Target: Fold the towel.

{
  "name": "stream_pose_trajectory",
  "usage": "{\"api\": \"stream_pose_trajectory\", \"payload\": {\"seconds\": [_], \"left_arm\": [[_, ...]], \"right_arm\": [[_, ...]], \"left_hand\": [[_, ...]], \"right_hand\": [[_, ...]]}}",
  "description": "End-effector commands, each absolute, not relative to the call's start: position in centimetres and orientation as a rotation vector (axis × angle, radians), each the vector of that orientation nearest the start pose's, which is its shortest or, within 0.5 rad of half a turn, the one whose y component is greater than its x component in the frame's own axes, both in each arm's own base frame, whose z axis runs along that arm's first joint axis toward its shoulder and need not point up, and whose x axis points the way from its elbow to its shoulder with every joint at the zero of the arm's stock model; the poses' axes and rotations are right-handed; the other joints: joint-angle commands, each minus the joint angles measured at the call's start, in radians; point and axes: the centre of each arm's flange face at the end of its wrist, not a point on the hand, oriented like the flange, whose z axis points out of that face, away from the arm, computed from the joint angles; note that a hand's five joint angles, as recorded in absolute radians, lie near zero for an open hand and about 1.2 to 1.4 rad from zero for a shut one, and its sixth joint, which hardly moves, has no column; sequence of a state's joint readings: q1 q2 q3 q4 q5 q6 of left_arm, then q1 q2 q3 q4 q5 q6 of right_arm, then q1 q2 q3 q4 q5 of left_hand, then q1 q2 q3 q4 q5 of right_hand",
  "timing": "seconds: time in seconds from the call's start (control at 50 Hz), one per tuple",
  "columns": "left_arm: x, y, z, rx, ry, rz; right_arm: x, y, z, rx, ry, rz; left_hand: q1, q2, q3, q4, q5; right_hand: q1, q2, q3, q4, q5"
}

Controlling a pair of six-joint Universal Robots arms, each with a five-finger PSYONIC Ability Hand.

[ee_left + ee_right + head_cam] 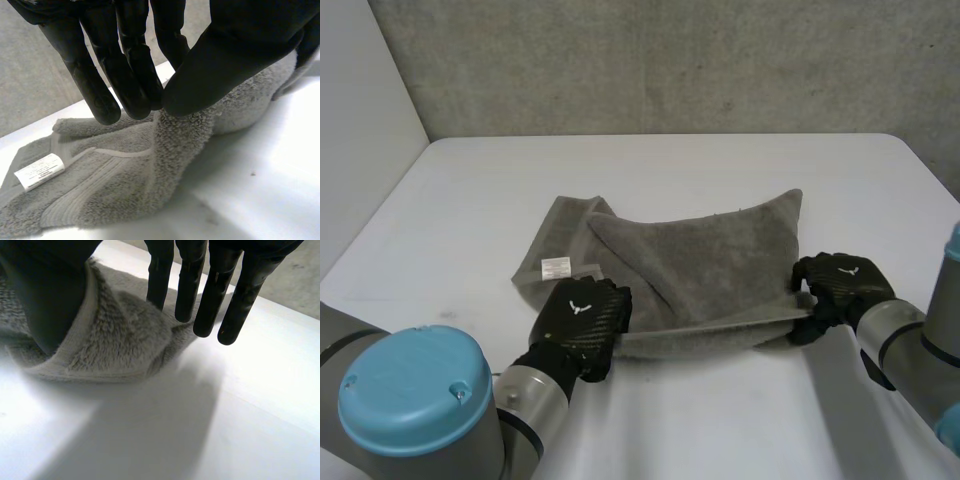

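- The left robot hand [582, 322] sits palm down over the near-left part of the towel [700, 265]; its arm [415, 395] comes in from the near-left corner
- Seen from its wrist, its thumb [225, 60] and fingers [125, 80] close together on a raised ridge of the cloth, pinching it
- The right robot hand [840, 285] is at the towel's near-right end, on its side with the back up; its arm [910, 350] reaches in from the near right
- Seen from its own wrist, the towel's hemmed edge is caught between the thumb [45, 295] and the closest finger, so the robot hand is clamped on the cloth; the other fingers [212, 295] stand straight beyond the fold
- Between the two hands the towel's near edge runs lifted and fairly taut
- The towel is grey terry, rumpled and partly doubled over, lying mid-counter [720, 420], with one corner pointing to the far right
- A white label [556, 266] shows on its left part, just beyond the left robot hand, beside a flat woven band
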State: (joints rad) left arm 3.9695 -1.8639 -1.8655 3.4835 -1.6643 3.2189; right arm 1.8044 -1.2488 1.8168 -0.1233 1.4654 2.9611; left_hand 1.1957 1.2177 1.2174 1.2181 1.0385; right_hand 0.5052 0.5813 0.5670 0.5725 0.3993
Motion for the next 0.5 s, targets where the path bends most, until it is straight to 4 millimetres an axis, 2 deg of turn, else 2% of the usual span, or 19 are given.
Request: {"api": "stream_pose_trajectory", "payload": {"seconds": [0.02,0.1,0.14,0.16,0.18,0.2,0.22,0.24,0.26,0.28,0.3,0.32,0.34,0.36,0.38,0.4,0.42,0.46,0.5], "left_arm": [[-30.1,-15.6,16.2,0.983,2.582,-2.088],[-30.3,-15.9,16.6,0.975,2.571,-2.110],[-30.4,-16.1,16.9,0.971,2.561,-2.131],[-30.5,-16.2,17.7,0.961,2.540,-2.170],[-30.5,-16.2,17.7,0.961,2.540,-2.170],[-30.6,-16.3,19.1,0.947,2.504,-2.233],[-30.5,-16.4,21.2,0.916,2.452,-2.324],[-30.5,-16.4,21.2,0.915,2.452,-2.325],[-30.4,-16.4,23.2,0.880,2.395,-2.412],[-30.0,-16.7,25.2,0.836,2.337,-2.490],[-30.0,-16.7,25.2,0.835,2.336,-2.491],[-29.2,-17.0,27.4,0.777,2.265,-2.569],[-29.2,-17.0,27.5,0.776,2.265,-2.570],[-28.3,-17.1,29.5,0.731,2.202,-2.620],[-28.3,-17.1,29.6,0.730,2.201,-2.620],[-27.6,-17.1,31.1,0.723,2.161,-2.641],[-27.6,-17.1,31.1,0.723,2.160,-2.641],[-27.1,-16.8,32.2,0.751,2.142,-2.632],[-26.7,-16.3,32.6,0.828,2.158,-2.569]], "right_arm": [[20.0,-26.0,14.8,-0.576,2.469,-1.653],[20.4,-26.2,15.4,-0.595,2.413,-1.676],[20.9,-26.4,17.5,-0.634,2.324,-1.745],[20.9,-26.4,17.6,-0.634,2.324,-1.745],[21.1,-26.4,19.1,-0.652,2.268,-1.797],[21.2,-26.4,20.8,-0.670,2.228,-1.848],[21.2,-26.4,20.8,-0.670,2.228,-1.848],[21.2,-26.0,22.5,-0.710,2.202,-1.883],[21.2,-25.4,24.5,-0.759,2.173,-1.924],[21.2,-25.4,24.5,-0.760,2.172,-1.924],[21.0,-24.7,26.9,-0.803,2.140,-1.989],[20.8,-23.8,29.1,-0.853,2.109,-2.042],[20.8,-23.8,29.1,-0.854,2.109,-2.042],[20.7,-22.9,30.8,-0.927,2.086,-2.076],[20.7,-22.9,30.8,-0.928,2.086,-2.076],[20.7,-22.5,31.5,-0.992,2.098,-2.072],[20.7,-22.5,31.5,-0.993,2.098,-2.072],[20.6,-21.1,32.8,-1.216,2.148,-2.000],[20.6,-20.5,33.2,-1.296,2.159,-1.963]], "left_hand": [[0.201,0.179,0.179,0.178,0.183],[0.201,0.179,0.179,0.178,0.183],[0.201,0.179,0.179,0.178,0.183],[0.201,0.179,0.179,0.178,0.183],[0.201,0.179,0.179,0.178,0.183],[0.201,0.179,0.179,0.178,0.183],[0.201,0.179,0.179,0.178,0.183],[0.201,0.179,0.179,0.178,0.183],[0.201,0.179,0.179,0.178,0.183],[0.201,0.179,0.179,0.178,0.183],[0.201,0.179,0.179,0.178,0.183],[0.201,0.179,0.179,0.178,0.183],[0.201,0.179,0.179,0.178,0.183],[0.201,0.179,0.179,0.178,0.183],[0.201,0.179,0.179,0.178,0.183],[0.201,0.179,0.179,0.178,0.183],[0.201,0.179,0.179,0.178,0.183],[0.201,0.179,0.179,0.178,0.183],[0.201,0.179,0.179,0.178,0.183]], "right_hand": [[0.887,0.811,0.825,0.820,0.819],[0.891,0.815,0.829,0.824,0.822],[0.891,0.815,0.829,0.824,0.822],[0.891,0.815,0.829,0.824,0.822],[0.891,0.815,0.829,0.824,0.822],[0.891,0.815,0.829,0.824,0.822],[0.891,0.815,0.829,0.824,0.822],[0.891,0.815,0.829,0.824,0.822],[0.891,0.815,0.829,0.824,0.822],[0.891,0.815,0.829,0.824,0.822],[0.891,0.815,0.829,0.824,0.822],[0.891,0.815,0.829,0.824,0.822],[0.891,0.815,0.829,0.824,0.822],[0.891,0.815,0.829,0.824,0.822],[0.891,0.815,0.829,0.824,0.822],[0.891,0.815,0.829,0.824,0.822],[0.891,0.815,0.829,0.824,0.822],[0.891,0.815,0.829,0.824,0.822],[0.891,0.815,0.829,0.824,0.822]]}}
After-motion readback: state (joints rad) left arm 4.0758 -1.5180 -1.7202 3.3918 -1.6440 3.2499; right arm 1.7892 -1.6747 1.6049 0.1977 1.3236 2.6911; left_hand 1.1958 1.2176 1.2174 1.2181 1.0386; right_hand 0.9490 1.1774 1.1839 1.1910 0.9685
